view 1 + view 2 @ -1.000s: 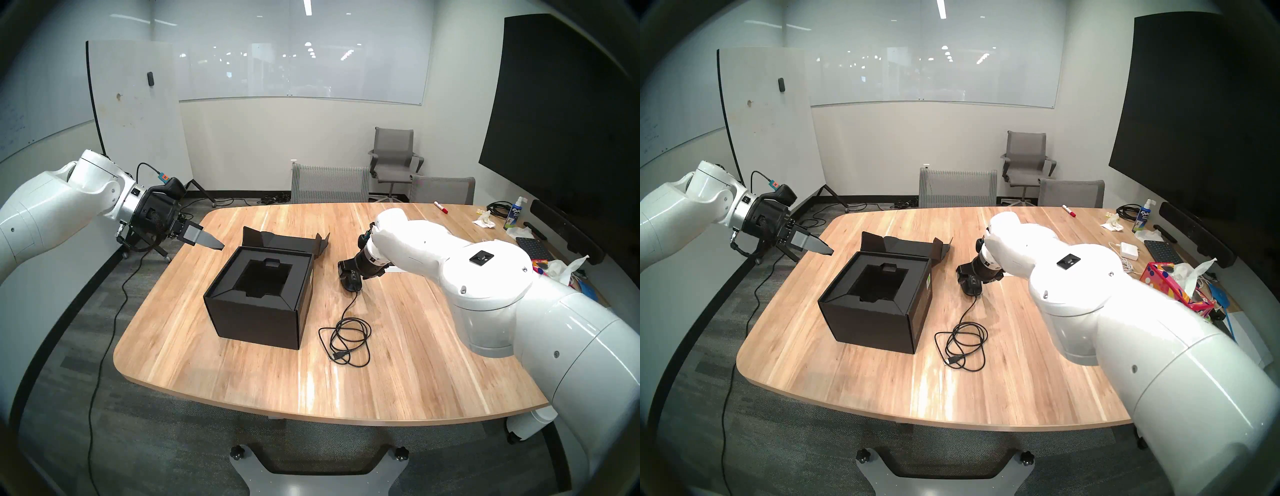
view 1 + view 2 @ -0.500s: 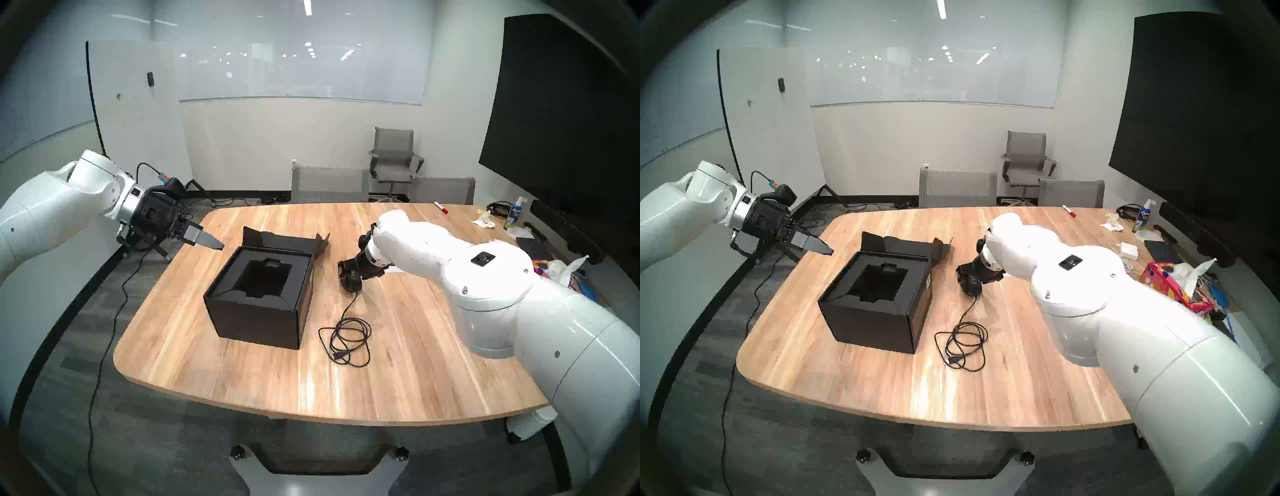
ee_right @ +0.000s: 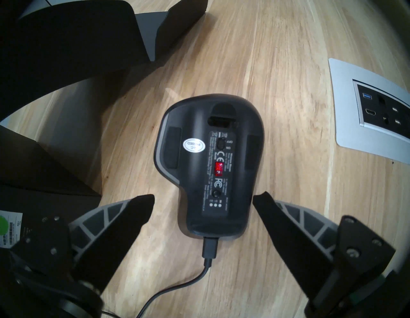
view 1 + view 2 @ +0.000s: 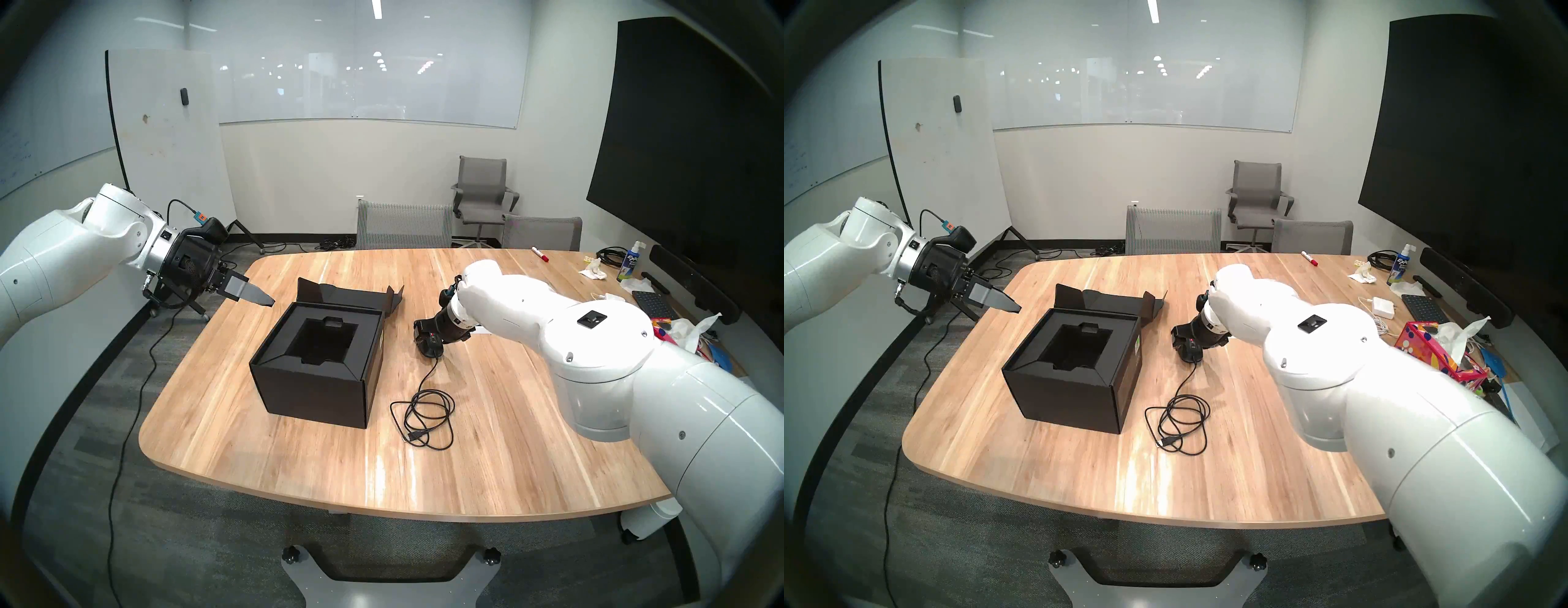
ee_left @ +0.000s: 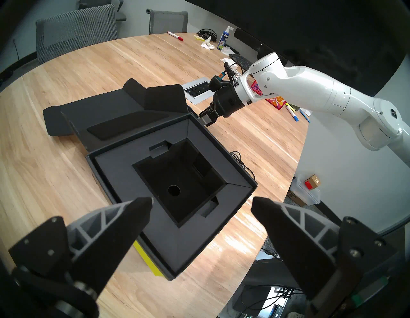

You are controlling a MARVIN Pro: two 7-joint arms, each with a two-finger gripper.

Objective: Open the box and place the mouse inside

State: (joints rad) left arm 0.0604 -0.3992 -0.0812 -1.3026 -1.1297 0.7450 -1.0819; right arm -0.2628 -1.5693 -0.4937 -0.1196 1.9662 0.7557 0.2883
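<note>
- The box [image 4: 316, 378] was matte black, its foam insert [image 5: 124, 159] dark grey; a yellow-green strip showed at its base
- The mouse [image 3: 210, 164] was black, a red light glowing underneath
- The table [image 4: 297, 458] was pale, streaky wood
- The arms were glossy white

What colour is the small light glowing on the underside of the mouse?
Red; the light on the mouse shows best in the right wrist view.

Bright overhead light, glare streaks, fisheye-dark rims, sharp focus.
</note>
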